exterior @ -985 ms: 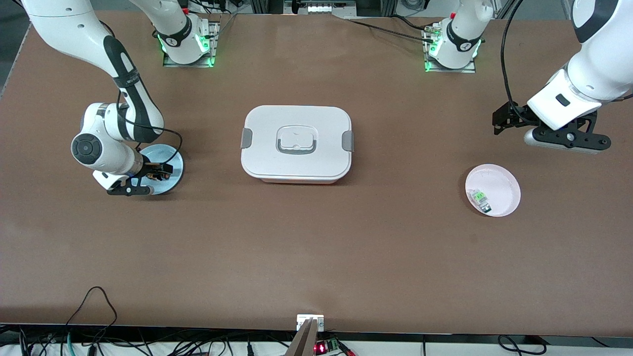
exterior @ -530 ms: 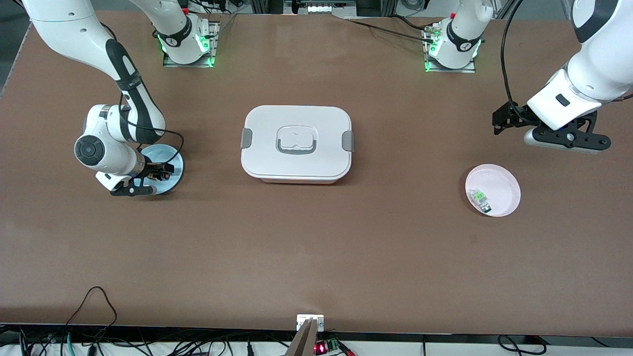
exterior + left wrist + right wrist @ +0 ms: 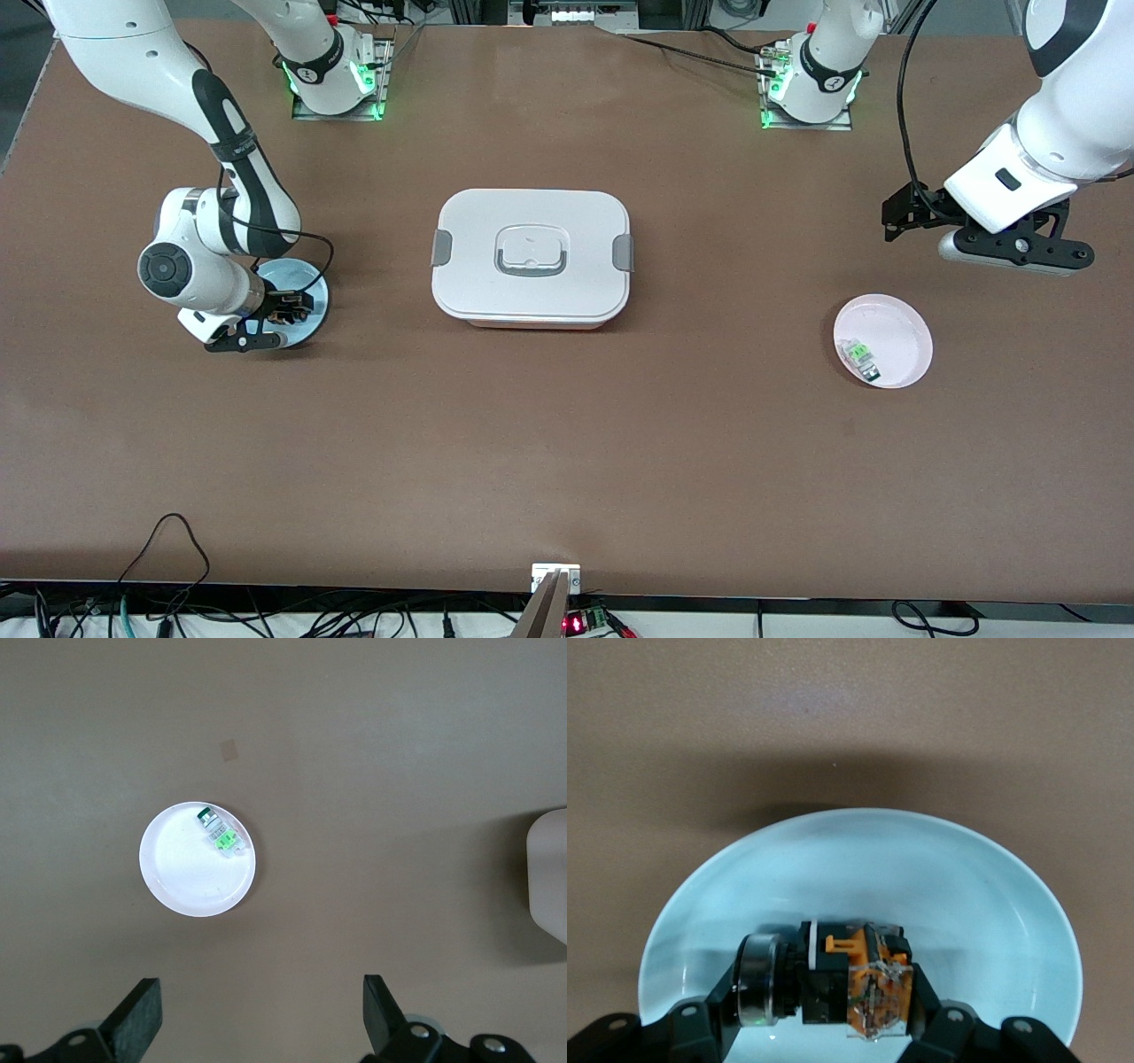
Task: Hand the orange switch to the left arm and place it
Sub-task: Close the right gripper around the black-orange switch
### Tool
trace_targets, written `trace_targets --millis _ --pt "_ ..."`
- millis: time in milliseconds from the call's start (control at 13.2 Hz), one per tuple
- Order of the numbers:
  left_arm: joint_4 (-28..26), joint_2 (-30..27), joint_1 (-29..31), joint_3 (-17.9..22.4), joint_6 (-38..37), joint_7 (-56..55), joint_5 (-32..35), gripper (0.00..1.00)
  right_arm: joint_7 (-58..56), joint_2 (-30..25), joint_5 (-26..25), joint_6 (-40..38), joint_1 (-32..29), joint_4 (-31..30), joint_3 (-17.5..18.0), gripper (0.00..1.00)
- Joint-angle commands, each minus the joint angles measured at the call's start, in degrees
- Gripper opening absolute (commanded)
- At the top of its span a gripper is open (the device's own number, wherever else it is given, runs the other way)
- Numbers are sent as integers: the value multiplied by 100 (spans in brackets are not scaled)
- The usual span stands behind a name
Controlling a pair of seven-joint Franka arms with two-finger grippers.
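Note:
The orange switch [image 3: 864,985] is a small black and orange part with a silver round end. It is gripped between the fingers of my right gripper [image 3: 824,997], just above the light blue plate [image 3: 859,859]. In the front view, the right gripper [image 3: 285,312] is low over that blue plate [image 3: 312,288] at the right arm's end. My left gripper [image 3: 261,1014] is open and empty. It hovers in the air [image 3: 899,220] at the left arm's end and waits. The white lidded box [image 3: 532,257] stands mid-table between the arms.
A pink plate [image 3: 897,330] holds a small green-and-clear component [image 3: 859,356] at the left arm's end; both show in the left wrist view, plate [image 3: 186,881] and component [image 3: 221,835]. The box's edge [image 3: 551,877] shows there too.
The right arm has shifted a little toward the box with the switch in its fingers. The left arm has not moved.

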Motion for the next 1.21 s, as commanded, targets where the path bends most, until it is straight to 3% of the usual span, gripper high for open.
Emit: trace_targets --millis 0,682,909,1136 --pt "158 67 -40 14 -91 -10 -63 100 -200 -159 111 -133 -69 23 183 39" --pt "158 58 -40 6 -100 7 -54 100 -402 -1407 287 -1626 -69 339 439 39" --pt "158 58 -40 6 -100 7 -63 100 -911 -1540 804 -2373 -69 891 430 39" --pt "158 58 -40 6 -100 7 -63 100 -1509 -1706 937 -2848 -69 1340 439 38"
